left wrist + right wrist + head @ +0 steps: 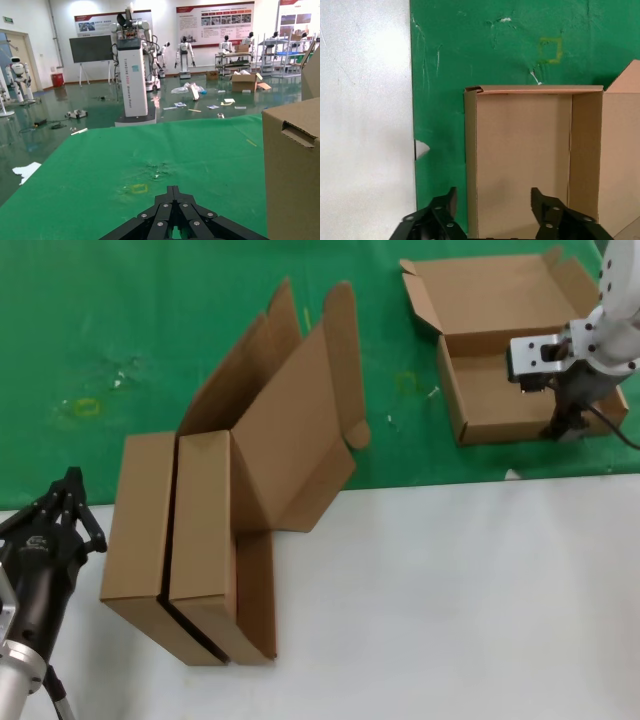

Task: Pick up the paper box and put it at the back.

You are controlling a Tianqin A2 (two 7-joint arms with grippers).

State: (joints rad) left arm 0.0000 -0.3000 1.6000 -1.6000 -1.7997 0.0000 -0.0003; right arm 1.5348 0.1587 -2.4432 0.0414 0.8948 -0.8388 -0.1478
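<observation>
The paper box (495,390) lies open on the green cloth (150,320) at the back right, with its lid folded back. My right gripper (565,430) hangs over the box's near wall. In the right wrist view the gripper (492,200) is open and empty. It straddles that wall of the box (520,150), with one finger over the cloth (470,40) and one over the box's inside. My left gripper (72,480) is shut and empty, parked at the near left, and it also shows in the left wrist view (173,189).
Two same-looking brown boxes (190,540) stand side by side left of centre, across the edge between cloth and white tabletop (450,590), their lids raised behind them. One box corner (292,175) stands close beside my left gripper. A small white scrap (421,149) lies at the cloth's edge.
</observation>
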